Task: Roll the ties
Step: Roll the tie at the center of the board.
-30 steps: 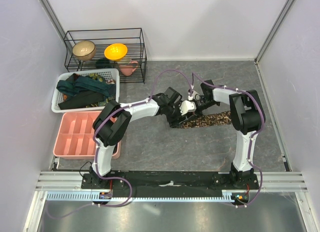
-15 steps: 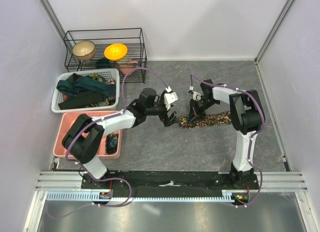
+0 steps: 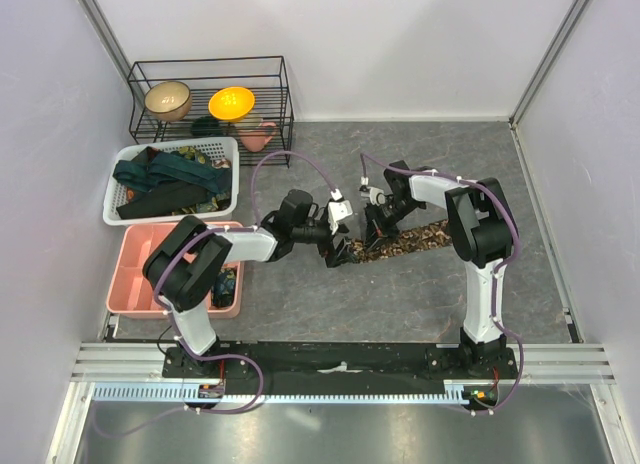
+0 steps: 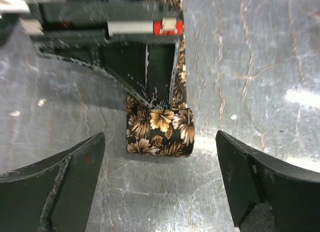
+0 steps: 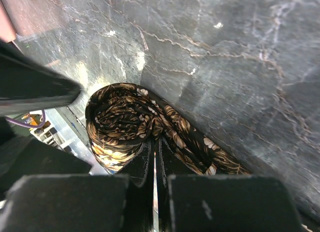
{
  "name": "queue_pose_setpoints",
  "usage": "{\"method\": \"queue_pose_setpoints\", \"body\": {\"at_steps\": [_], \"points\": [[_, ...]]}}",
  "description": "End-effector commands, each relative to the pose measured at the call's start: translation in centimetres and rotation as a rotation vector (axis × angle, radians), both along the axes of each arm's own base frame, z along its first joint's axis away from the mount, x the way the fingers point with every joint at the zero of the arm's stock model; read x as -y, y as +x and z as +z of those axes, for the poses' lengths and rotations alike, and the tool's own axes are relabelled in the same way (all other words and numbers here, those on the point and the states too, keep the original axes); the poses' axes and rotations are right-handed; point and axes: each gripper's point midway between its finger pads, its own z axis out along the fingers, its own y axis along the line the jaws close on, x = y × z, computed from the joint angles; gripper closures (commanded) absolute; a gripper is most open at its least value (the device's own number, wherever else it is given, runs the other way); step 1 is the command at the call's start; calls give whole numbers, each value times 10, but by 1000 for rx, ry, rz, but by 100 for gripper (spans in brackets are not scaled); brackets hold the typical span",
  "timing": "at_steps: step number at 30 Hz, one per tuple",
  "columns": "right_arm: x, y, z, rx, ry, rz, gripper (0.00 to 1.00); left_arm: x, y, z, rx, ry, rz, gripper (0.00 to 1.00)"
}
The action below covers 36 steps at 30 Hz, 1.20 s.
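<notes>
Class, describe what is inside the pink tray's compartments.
One dark rolled tie sits in a near-right compartment of the pink tray. The left compartments show nothing. The left arm covers the middle, hiding whatever lies there.

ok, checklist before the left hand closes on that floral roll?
1. left hand open wide: ok.
2. roll centred between the left fingers: ok.
3. right hand shut, tips at the roll: ok. Whether fabric is pinched between them: cannot tell.
4. tie fully rolled: not ok, the tail lies flat and unrolled.
5. free slot in the pink tray: ok.
</notes>
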Motion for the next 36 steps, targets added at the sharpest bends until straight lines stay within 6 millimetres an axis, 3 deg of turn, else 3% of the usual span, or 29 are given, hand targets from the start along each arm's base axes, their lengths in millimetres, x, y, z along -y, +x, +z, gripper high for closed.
{"method": "queue_pose_setpoints", "body": {"at_steps": [1,7,16,17,20,22,23,25,29,32,36], "points": [[18,1,-49,71,-154,60,100,12,11,-2,97,-15,3,7],[15,1,-51,65,-138,45,100,20,11,-25,67,28,15,18],[8,6,-47,65,-101,25,100,24,5,-45,97,168,-11,59],[7,5,-45,65,-98,28,100,23,6,-47,100,192,-8,67],[7,8,-36,75,-86,18,92,12,7,-56,106,288,5,78],[5,11,-24,85,-68,10,83,-1,4,-65,102,369,-8,80],[6,14,-16,87,-55,-1,73,-4,3,-65,109,390,-14,81],[10,12,-5,71,-43,-11,67,-15,1,-68,125,448,-34,82],[27,10,20,36,17,-50,47,-12,-2,-60,123,479,-58,84],[30,6,35,20,78,-64,41,-10,-3,-60,108,509,-69,85],[18,2,51,-11,178,-79,41,-7,-3,-61,94,547,-90,85]]}}
